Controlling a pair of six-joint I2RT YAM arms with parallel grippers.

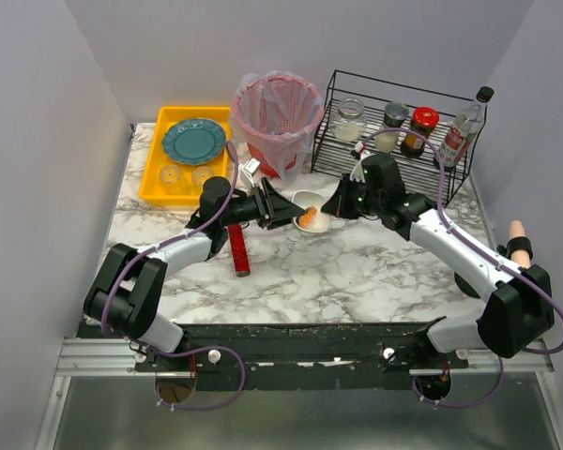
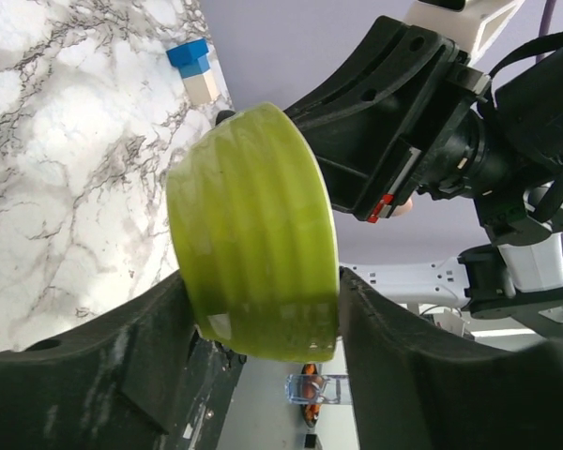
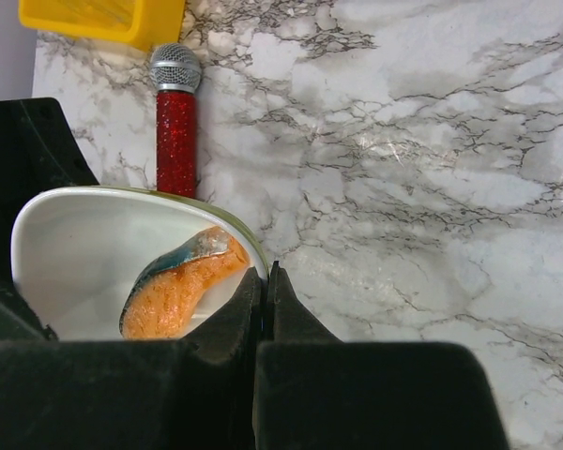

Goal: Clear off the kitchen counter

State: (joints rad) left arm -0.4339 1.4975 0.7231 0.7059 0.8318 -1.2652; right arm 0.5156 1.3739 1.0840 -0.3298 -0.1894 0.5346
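Your left gripper [image 1: 283, 208] grasps the green-sided bowl [image 1: 310, 212] mid-worktop [image 1: 375, 272]; your right gripper [image 1: 336, 208] is pinched tight on its right rim, salmon piece [image 3: 180, 286] inside

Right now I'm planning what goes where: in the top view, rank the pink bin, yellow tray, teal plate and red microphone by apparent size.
1. yellow tray and pink bin: look alike, so unranked
2. teal plate
3. red microphone
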